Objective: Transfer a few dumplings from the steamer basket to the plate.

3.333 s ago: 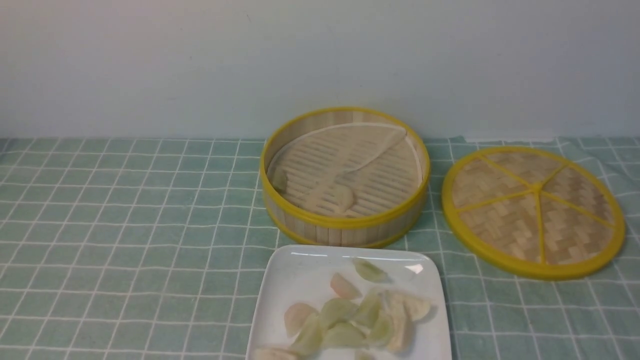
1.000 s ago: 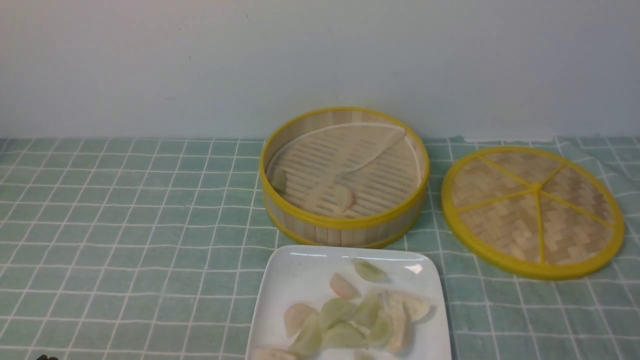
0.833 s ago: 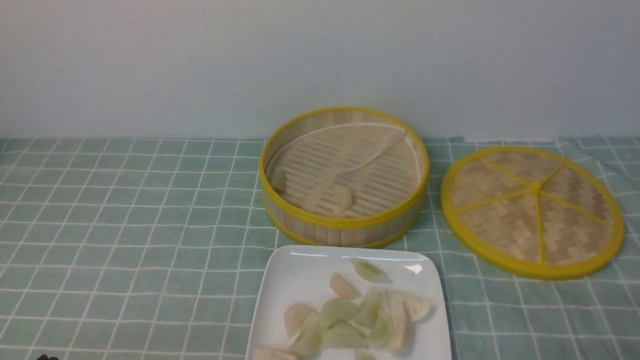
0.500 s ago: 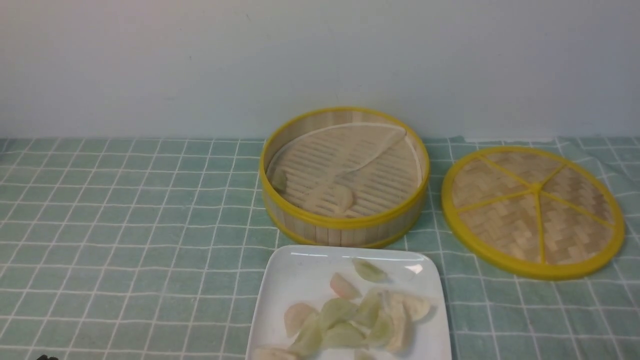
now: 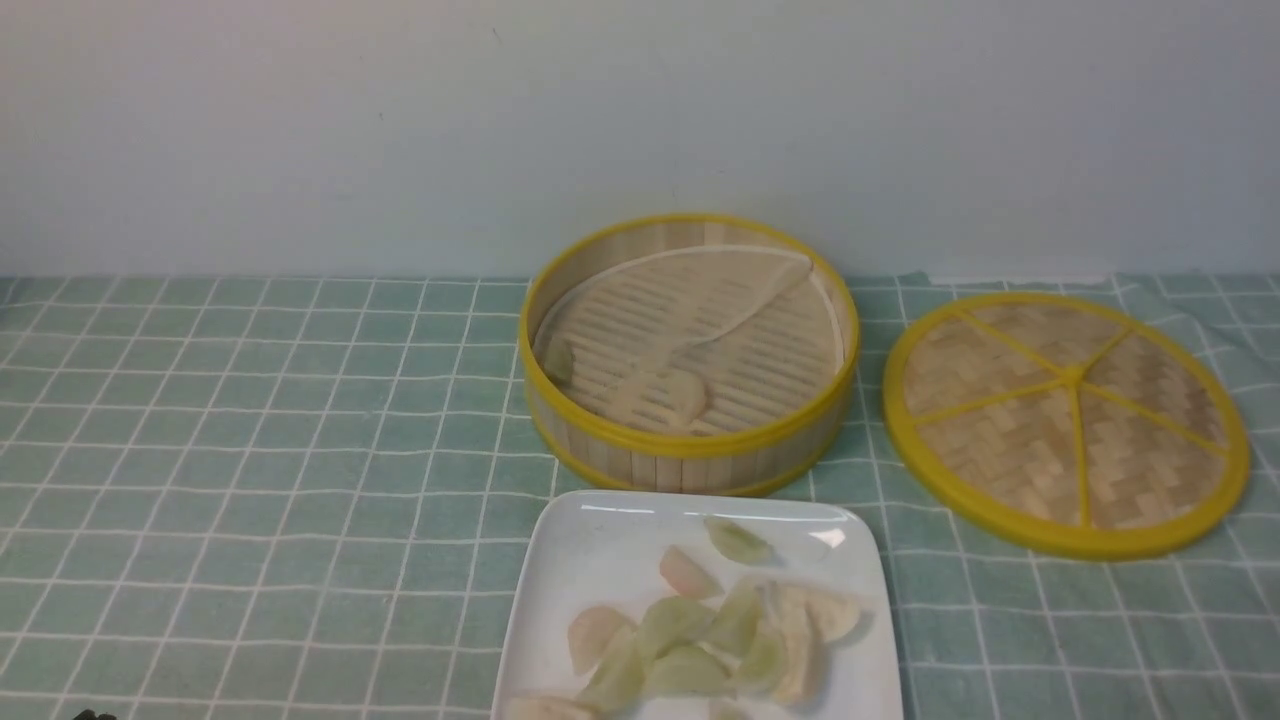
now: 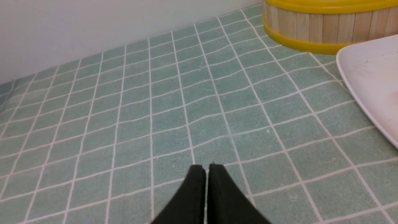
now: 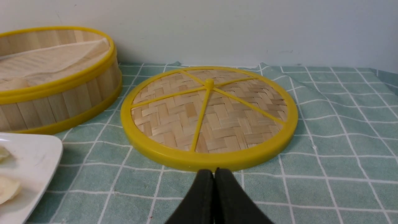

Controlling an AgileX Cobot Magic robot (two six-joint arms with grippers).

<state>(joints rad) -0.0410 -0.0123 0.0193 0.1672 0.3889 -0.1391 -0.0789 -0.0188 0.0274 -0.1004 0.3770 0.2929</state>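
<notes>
Nothing on the table has shifted against the earlier front views: dumplings, basket and lid all lie where they lay, and only a dark speck at the lower left corner of the front view, which appeared about a second ago, remains there.

Nearest the robot, both arms sit low and pulled back. The left gripper [image 6: 205, 169] is pressed closed on nothing, its tips over bare green checked cloth [image 6: 174, 102]. The right gripper [image 7: 214, 174] is likewise clenched and empty, just short of the woven lid [image 7: 209, 116].

Next out is the plate [image 5: 590, 545], at the near centre, carrying a heap of dumplings [image 5: 715, 635] in pale green, pink and cream.

Behind it, almost touching its far edge, stands the steamer basket [image 5: 690, 445]. Two pieces are left inside: a cream one [image 5: 680, 395] near the front wall, its long axis running roughly front to back, and a greenish one [image 5: 558, 360] tucked against the basket's left wall. The liner [image 5: 700, 290] is folded over at the back.

The lid [image 5: 1065, 420] lies flat to the right of the basket.

Judging by this, enough has been moved already. Should another be taken, both pieces lie forward and inward of either gripper; the greenish one favours the left arm, and the jaws would first have to open.
</notes>
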